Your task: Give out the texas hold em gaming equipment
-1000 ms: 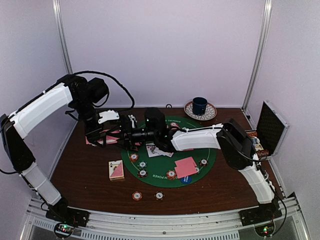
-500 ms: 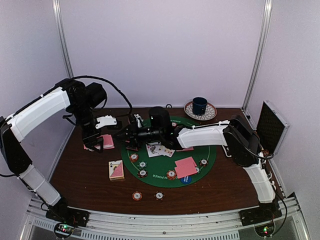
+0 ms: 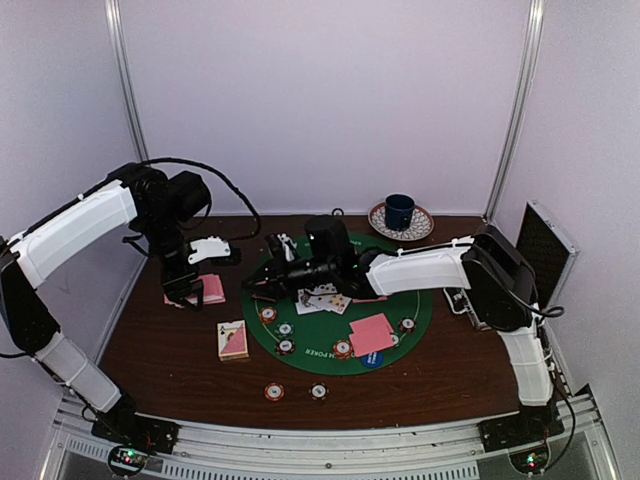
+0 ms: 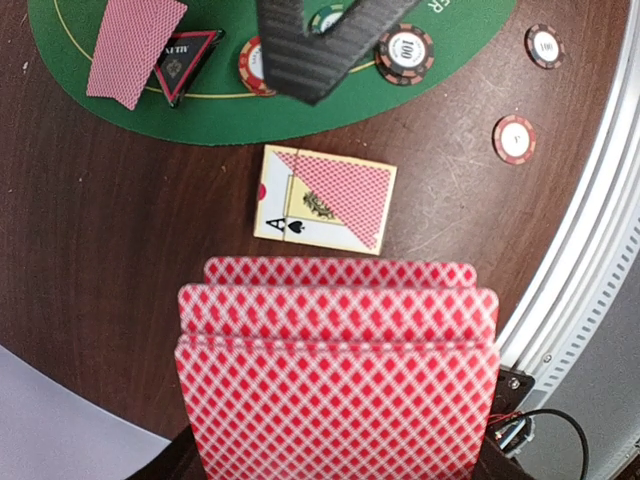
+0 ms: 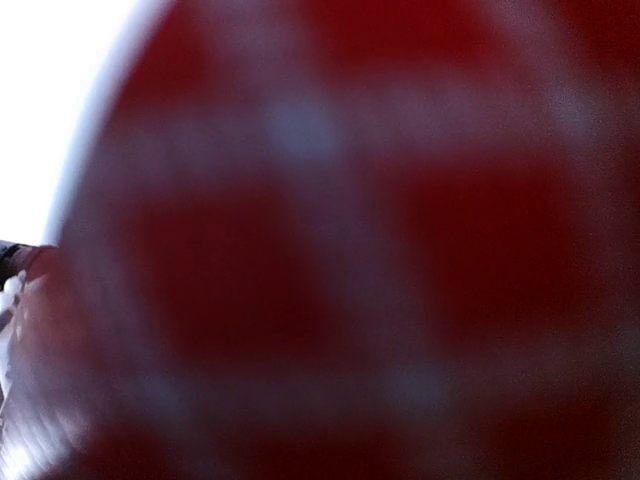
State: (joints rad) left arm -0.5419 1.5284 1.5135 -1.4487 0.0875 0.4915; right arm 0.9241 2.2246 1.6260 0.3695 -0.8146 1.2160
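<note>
My left gripper (image 3: 188,290) is shut on a fanned stack of pink-backed playing cards (image 4: 338,380), held over the bare wood left of the green mat (image 3: 395,345). My right gripper (image 3: 263,287) hovers at the mat's left edge, shut on a single card whose blurred red back (image 5: 350,260) fills the right wrist view. Face-up cards (image 3: 322,298) and a pink card (image 3: 372,333) lie on the mat. Striped chips (image 3: 285,330) ring it, and two chips (image 3: 274,392) sit near the front. A black triangle marker (image 4: 186,62) rests beside a pink card (image 4: 135,45).
A small card box showing an ace (image 4: 325,200) lies on the wood left of the mat. A blue mug (image 3: 400,211) on a patterned saucer stands at the back. A black case (image 3: 545,250) stands open at the right edge. The aluminium rail (image 4: 590,230) borders the near side.
The two grippers met at the deck a second ago. The right gripper has shut on one card and drawn it right, and the left arm has pulled the deck back left.
</note>
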